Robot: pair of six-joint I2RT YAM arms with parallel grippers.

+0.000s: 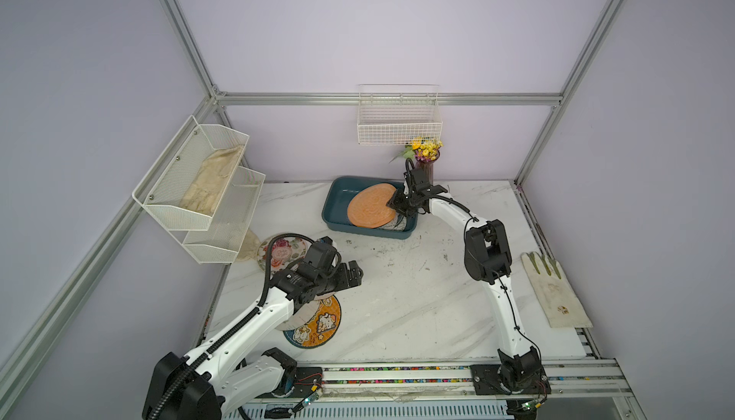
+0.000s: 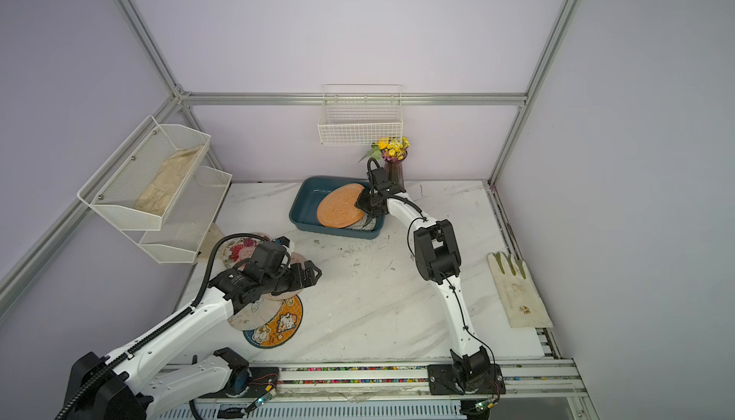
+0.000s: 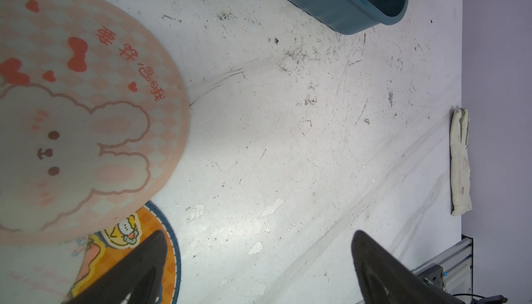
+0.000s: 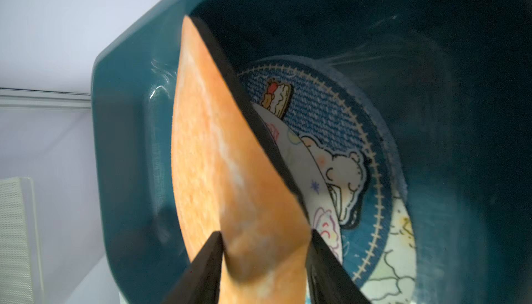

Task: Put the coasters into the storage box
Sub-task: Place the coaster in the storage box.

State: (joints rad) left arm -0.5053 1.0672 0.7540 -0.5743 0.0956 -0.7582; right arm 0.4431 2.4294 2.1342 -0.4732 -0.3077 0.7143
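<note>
Coasters [image 4: 322,121] already lie in the storage box [image 1: 338,199]. The plain orange coaster [image 1: 370,205] leans on top, my right gripper [image 4: 266,232] half-parted about its edge, grip unclear. Well apart from the box, my left gripper [image 3: 259,232] gapes empty over several loose coasters [image 1: 318,324] I've yet to move.
</note>
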